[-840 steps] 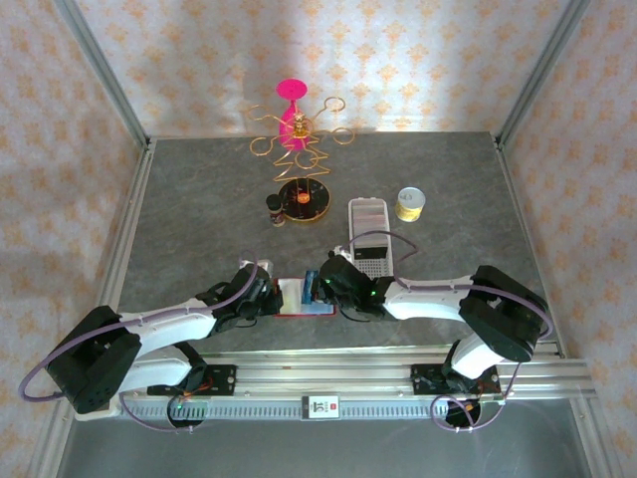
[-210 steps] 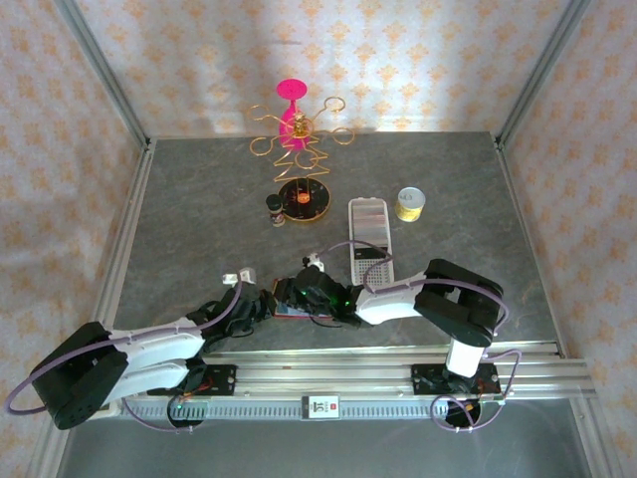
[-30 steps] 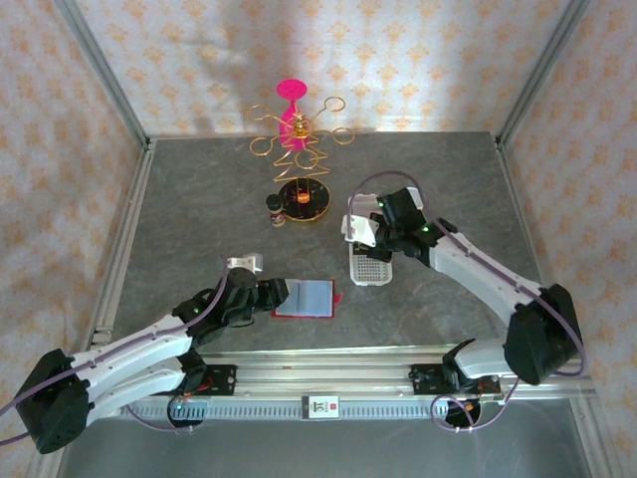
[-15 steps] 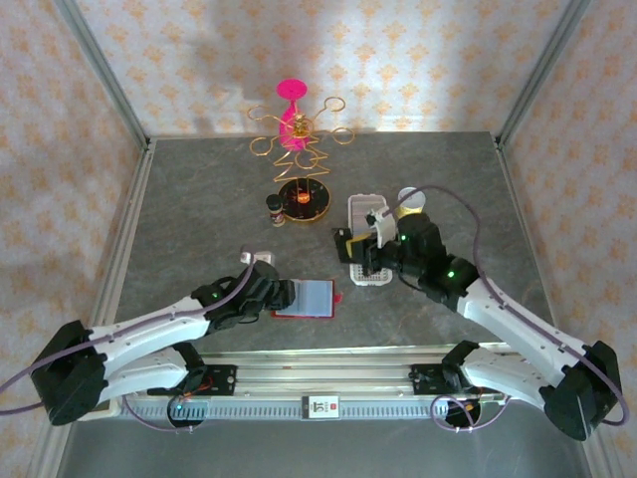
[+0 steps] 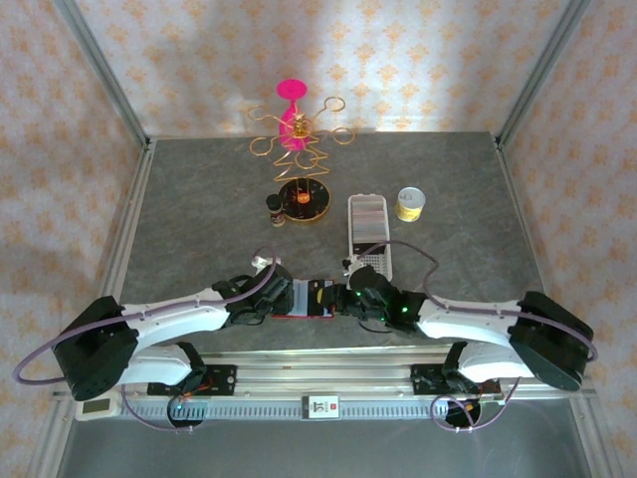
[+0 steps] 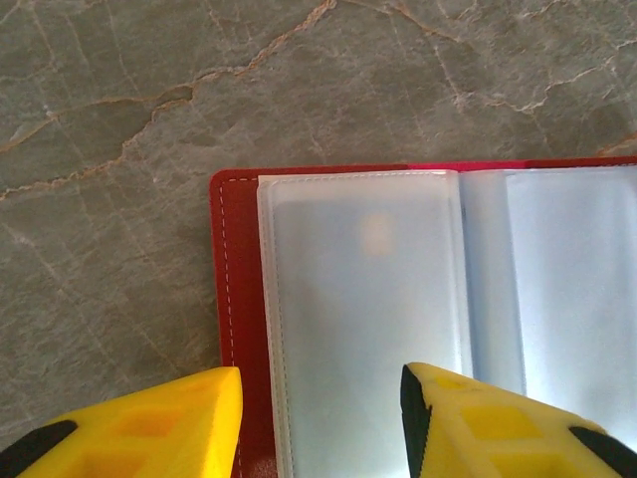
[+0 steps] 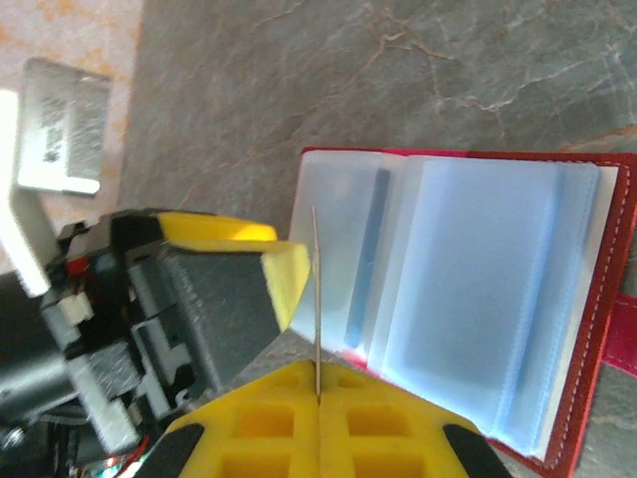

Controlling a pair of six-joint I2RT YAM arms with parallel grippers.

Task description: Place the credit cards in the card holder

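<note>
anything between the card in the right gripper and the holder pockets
Nothing visible. The right gripper holds the card edge-on at one end of the open card holder, whose clear pockets lie uncovered. The left gripper sits at the other end of the holder.

Top view: card holder (image 5: 305,300) mostly covered by left tool (image 5: 282,296) and right tool (image 5: 345,299); pocket contents too small to tell. Right wrist view: credit card (image 7: 317,289) pinched in the right tool shows edge-on only, colour undeterminable; snap tab cut off at picture's right edge. Left wrist view: holder runs past right and bottom edges.
</note>
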